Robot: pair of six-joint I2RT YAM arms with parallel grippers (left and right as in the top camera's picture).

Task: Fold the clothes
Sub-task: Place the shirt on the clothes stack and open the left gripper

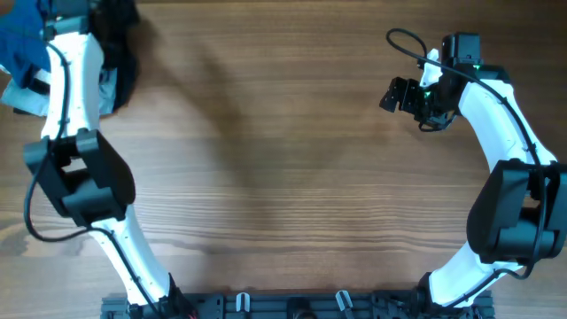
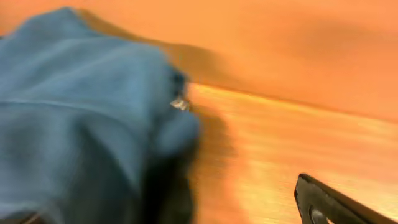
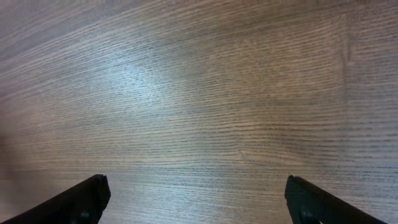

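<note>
The clothes (image 1: 19, 44) are seen bunched in a wrinkled deep-blue heap at the bench's (image 1: 266, 159) far left corner, partly cut off by the edge of the overhead view. A pale cloth (image 1: 22, 100) is seen touching the heap on the side nearer the bench's front, and it is partly covered by the left arm (image 1: 71, 97), which is stretched across that corner. A dark shape (image 1: 127, 62) is found just beside the arm, toward the bench's middle; what it is cannot be told. The left wrist view is blurred. In it the heap fills the left half, and a small bright speck (image 2: 179, 102) is caught at its edge. The left hand (image 2: 196, 202) is taken to be open: only one finger (image 2: 333, 205) is shown, set far out and clear of the cloth, with bare bench between them. The other finger is not seen. The right hand (image 3: 196, 193) is held over the bench's far right part, well apart from the clothes. Its fingers are spread wide, nothing is gripped, and only bare wood grain is seen between them. The middle of the bench is shown as plain wood.
</note>
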